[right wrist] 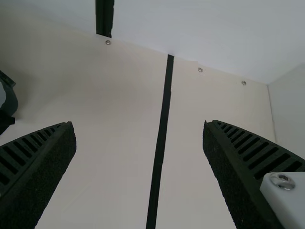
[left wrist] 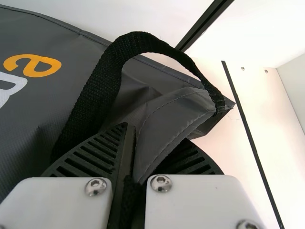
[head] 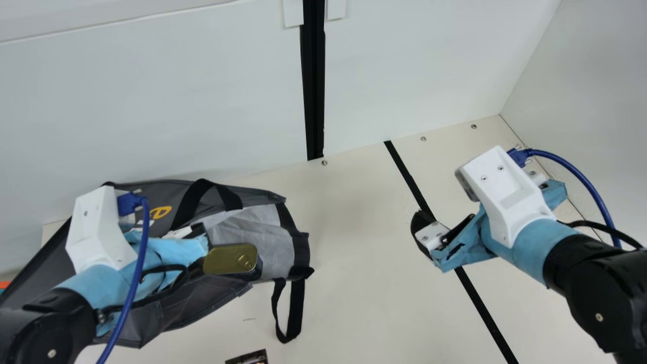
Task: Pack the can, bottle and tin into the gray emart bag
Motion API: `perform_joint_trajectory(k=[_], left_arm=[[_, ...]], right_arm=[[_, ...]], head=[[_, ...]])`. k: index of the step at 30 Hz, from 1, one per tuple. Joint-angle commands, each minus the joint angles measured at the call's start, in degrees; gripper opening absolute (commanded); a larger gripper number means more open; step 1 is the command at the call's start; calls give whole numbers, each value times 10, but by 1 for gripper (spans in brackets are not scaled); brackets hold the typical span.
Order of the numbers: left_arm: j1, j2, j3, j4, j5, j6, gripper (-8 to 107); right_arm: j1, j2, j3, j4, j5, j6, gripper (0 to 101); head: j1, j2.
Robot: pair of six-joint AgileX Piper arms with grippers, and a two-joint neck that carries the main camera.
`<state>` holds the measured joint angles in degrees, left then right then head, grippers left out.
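Main view, eight o'clock: the gold tin (head: pixel 222 260) lies against the gray emart bag (head: pixel 187 308), though whether inside it I can't tell. Toward ten o'clock from the tin, the left gripper (head: pixel 194 234) pinches a fold of bag fabric; at four o'clock, the right gripper (head: pixel 440 225) gapes wide, gripping nothing.

The gray bag (head: pixel 197 301) is marked with an orange letter (left wrist: pixel 31 71) and trimmed with black straps (left wrist: pixel 101 83). The tin (head: pixel 227 259) is coloured gold. The cream table (head: pixel 359 263) is crossed by a black stripe (head: pixel 476 299).
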<state>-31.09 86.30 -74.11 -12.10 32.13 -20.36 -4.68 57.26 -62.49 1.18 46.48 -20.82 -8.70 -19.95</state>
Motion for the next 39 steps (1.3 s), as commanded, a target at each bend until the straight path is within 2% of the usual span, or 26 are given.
perform_joint_trajectory(k=[1, 10, 22, 39], left_arm=[[0, 0, 0, 0, 0, 0, 10], [0, 0, 0, 0, 0, 0, 10], [0, 0, 0, 0, 0, 0, 10], [0, 0, 0, 0, 0, 0, 10]], right_arm=[[1, -1, -7, -21, 9, 23, 91], [1, -8, -36, -79, 52, 81, 91], [-8, -15, -78, -136, 116, 126, 91], [-14, -25, -138, -163, 192, 140, 91]], head=[[-13, 0], [-13, 0], [-13, 0], [-13, 0]])
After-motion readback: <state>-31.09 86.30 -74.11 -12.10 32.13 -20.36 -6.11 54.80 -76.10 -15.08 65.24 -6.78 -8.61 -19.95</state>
